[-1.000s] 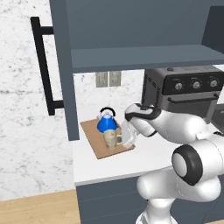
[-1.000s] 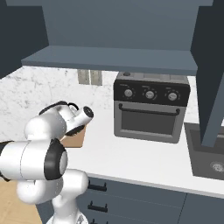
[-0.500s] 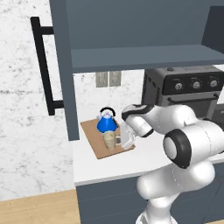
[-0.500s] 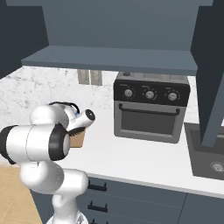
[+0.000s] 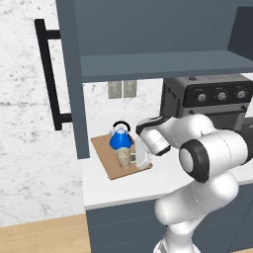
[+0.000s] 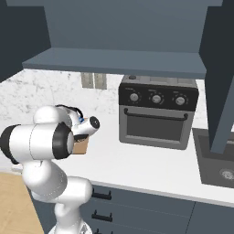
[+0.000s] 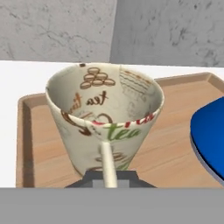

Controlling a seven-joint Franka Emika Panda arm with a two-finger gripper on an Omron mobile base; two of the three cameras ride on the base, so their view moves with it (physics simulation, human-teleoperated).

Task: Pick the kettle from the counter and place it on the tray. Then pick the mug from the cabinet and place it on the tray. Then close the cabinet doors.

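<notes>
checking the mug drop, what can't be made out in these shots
- Claw fingertips: hand view, cut off by the bottom edge behind the mug.
- Mug touching the tray or not: hand view, base cut off.
- Kettle: hand view, cropped by the right edge.
- Tray: right base view, hidden by the arm.

My left base view looks from behind the arm's left, forward and down over the counter (image 5: 118, 190). My right base view does so from behind its right, showing the same counter (image 6: 151, 164) and oven (image 6: 157, 112). My hand view sits close to the mug (image 7: 105, 122) on the tray (image 7: 175, 127).
</notes>
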